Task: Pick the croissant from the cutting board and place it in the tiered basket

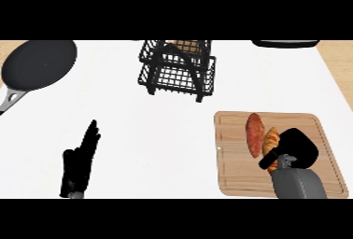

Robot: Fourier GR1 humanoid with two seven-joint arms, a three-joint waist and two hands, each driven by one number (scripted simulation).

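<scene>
At lower right, the right hand lies over the croissant on the board, fingers seemingly starting to curl round it. Before lifting toward the basket at top centre, they should close fully. The left hand rests open, lower left.

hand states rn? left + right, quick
Left robot hand: open, fingers straight, holding nothing, over the counter's left part.
Right robot hand: over the croissant on the cutting board; cannot tell whether it is closed on it.
</scene>
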